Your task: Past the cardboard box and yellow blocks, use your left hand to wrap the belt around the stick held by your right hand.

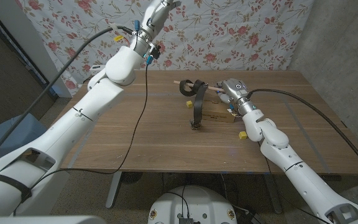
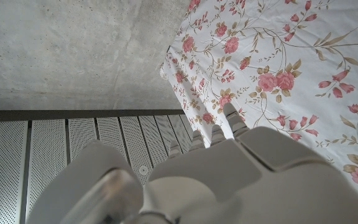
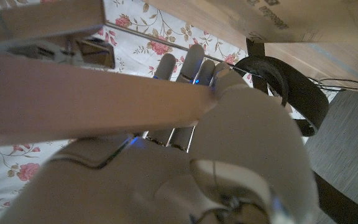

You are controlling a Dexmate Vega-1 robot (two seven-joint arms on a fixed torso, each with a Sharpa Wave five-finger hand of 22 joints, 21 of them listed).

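**Belt draped on the stick, left arm raised clear**

I see the brown wooden table (image 1: 166,140) spread across the head view, with the flowered curtain (image 1: 229,37) hanging behind it. My left arm is lifted high above the far-left part of the table, and the left hand (image 1: 158,11) sits up at the top edge of the picture in front of the curtain — its fingers look spread with nothing in them, though the view there is cramped, so I'd call that likely rather than certain. In the left wrist view the left hand's fingertips (image 2: 232,118) point at the curtain and a grey ceiling.

My right hand (image 1: 232,93) is over the far middle of the table, grasping the thin pale wooden stick (image 1: 188,83), which pokes out level toward my left. The black belt (image 1: 197,102) is looped over that stick — a coil sits on it and a strap hangs down until its end meets the tabletop. Just to the right of the strap lies the flat cardboard box (image 1: 215,113). One small yellow block (image 1: 243,134) rests on the table just beside my right forearm.
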